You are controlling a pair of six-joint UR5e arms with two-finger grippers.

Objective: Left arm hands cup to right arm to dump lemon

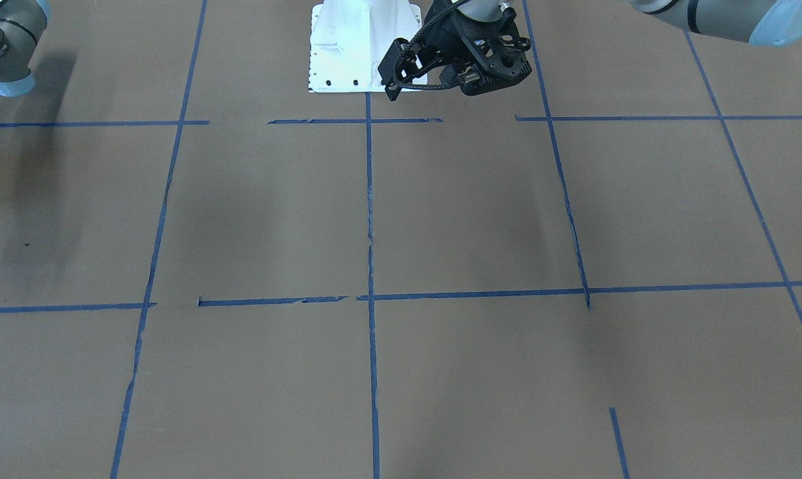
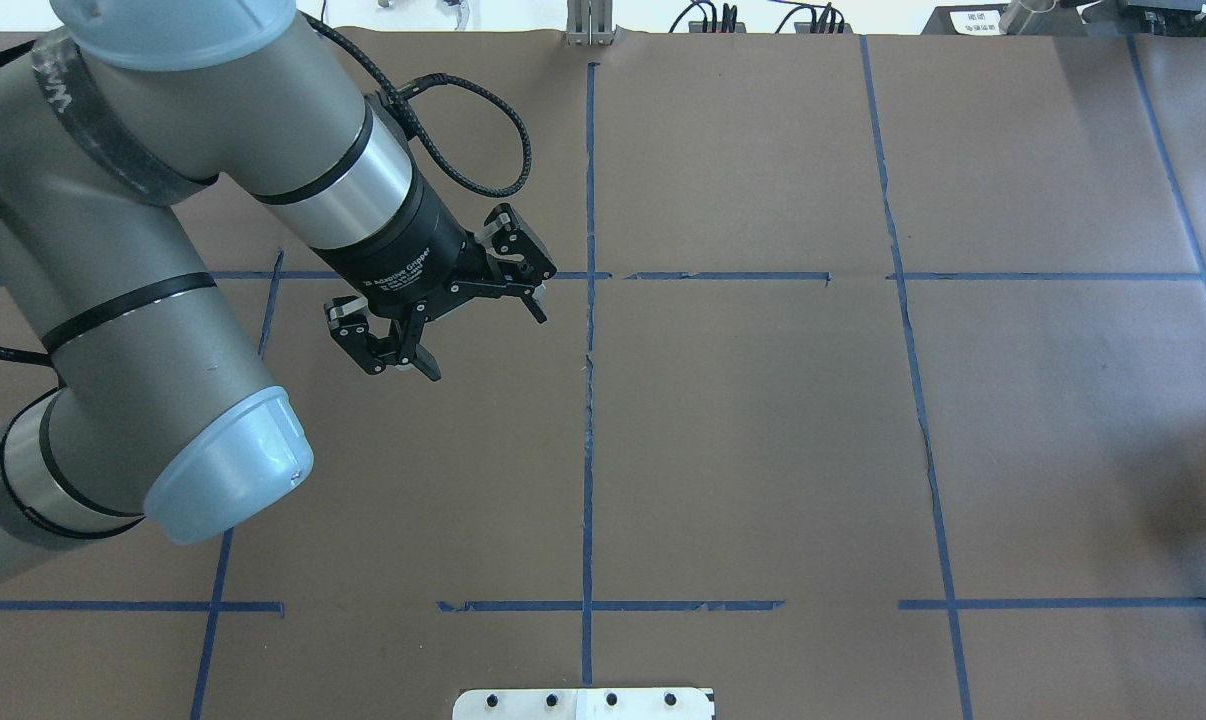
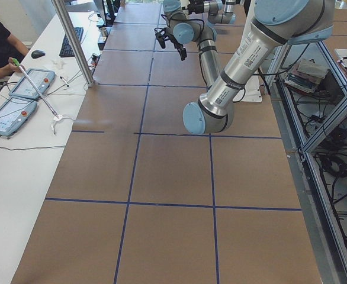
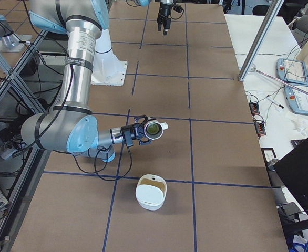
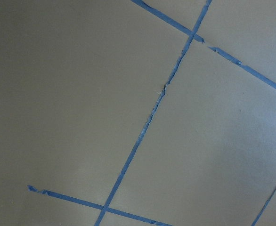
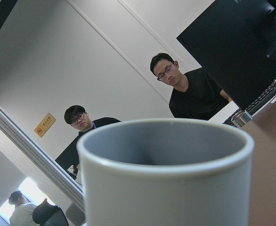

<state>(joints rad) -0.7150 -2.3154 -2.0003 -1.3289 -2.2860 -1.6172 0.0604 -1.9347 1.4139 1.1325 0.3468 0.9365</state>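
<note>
The left gripper (image 2: 485,346) hung spread wide and empty above the table (image 2: 763,450). Well to its right, the cup (image 6: 175,188) sat mouth up at the tip of the right gripper (image 4: 139,131), with the lemon (image 4: 153,127) inside; those fingers were clamped on the cup. The mug looked rigid, slick and breakable, so a firm hold across its wall below the rim seemed safest

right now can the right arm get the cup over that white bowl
Probably yes: the cup, lemon inside, hangs from the right arm near the white bowl, with nothing between them.
</note>
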